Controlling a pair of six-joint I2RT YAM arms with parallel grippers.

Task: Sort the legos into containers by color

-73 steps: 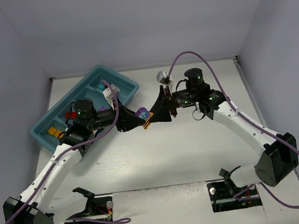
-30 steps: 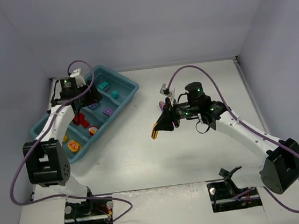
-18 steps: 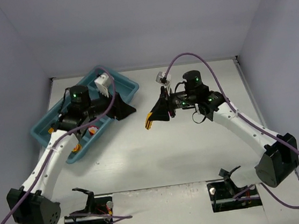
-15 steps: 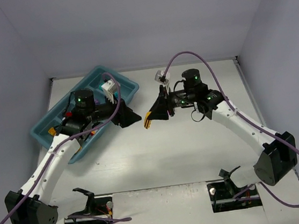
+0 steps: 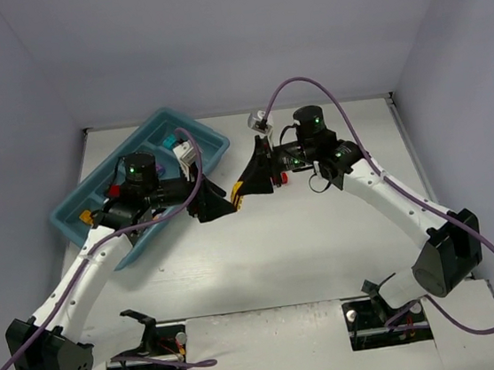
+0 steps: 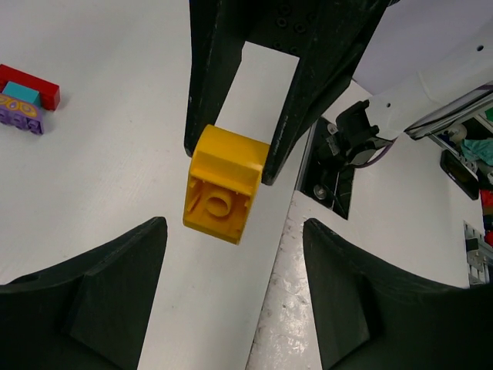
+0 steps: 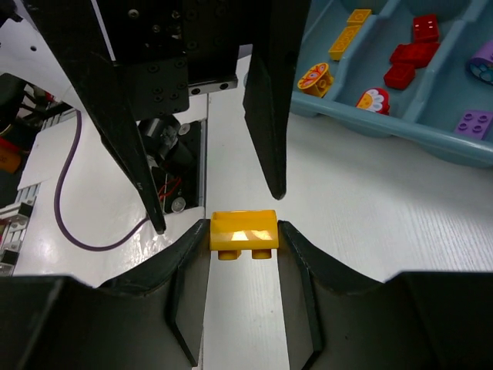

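Note:
A yellow lego (image 7: 243, 233) is pinched between the fingers of my right gripper (image 7: 243, 231), which is shut on it above the table's middle (image 5: 239, 190). My left gripper (image 6: 233, 231) is open and faces the right one (image 5: 221, 204). The yellow lego (image 6: 223, 185) hangs just ahead of its spread fingertips, apart from both. The teal-blue tray (image 5: 68, 219) lies at the back left. Its compartments (image 7: 400, 139) hold orange-yellow legos (image 7: 347, 35), red legos (image 7: 408, 54) and a purple lego (image 7: 474, 123).
A small stack of a red brick (image 6: 31, 83), a teal brick (image 6: 19, 94) and a purple brick (image 6: 19, 119) sits on the table behind the right gripper. Two flower-printed pieces (image 7: 314, 77) lie in the tray. The arm bases stand at the near edge.
My left arm has swung from over the tray to the table's middle, and its jaws have widened. The right gripper has shifted slightly back and left with the yellow lego.

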